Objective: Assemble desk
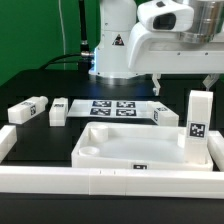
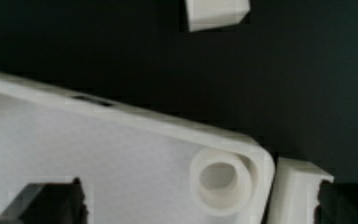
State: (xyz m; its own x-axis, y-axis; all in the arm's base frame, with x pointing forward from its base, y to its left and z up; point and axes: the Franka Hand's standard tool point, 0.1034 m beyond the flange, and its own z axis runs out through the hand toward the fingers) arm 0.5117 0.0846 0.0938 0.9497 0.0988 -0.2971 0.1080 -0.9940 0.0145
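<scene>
The white tray-like tabletop (image 1: pixel 130 148) lies in the middle of the table. In the wrist view its corner (image 2: pixel 105 150) shows a round empty socket (image 2: pixel 217 175). One white leg (image 1: pixel 197 120) stands upright by the tabletop's corner at the exterior view's right. In the wrist view the right border rail's end sits just outside the rim, close to one dark finger. My gripper (image 1: pixel 183 80) hangs above that corner and is open and empty. In the wrist view the gripper (image 2: pixel 194 205) has its jaws wide apart, spanning the socket and the rail's end. Three other legs (image 1: pixel 28 110) (image 1: pixel 59 110) (image 1: pixel 163 113) lie loose behind the tabletop.
The marker board (image 1: pixel 113 107) lies before the robot base (image 1: pixel 115 50). Long white border rails (image 1: pixel 100 185) frame the table's front and both sides. A loose leg end shows in the wrist view (image 2: pixel 217 12).
</scene>
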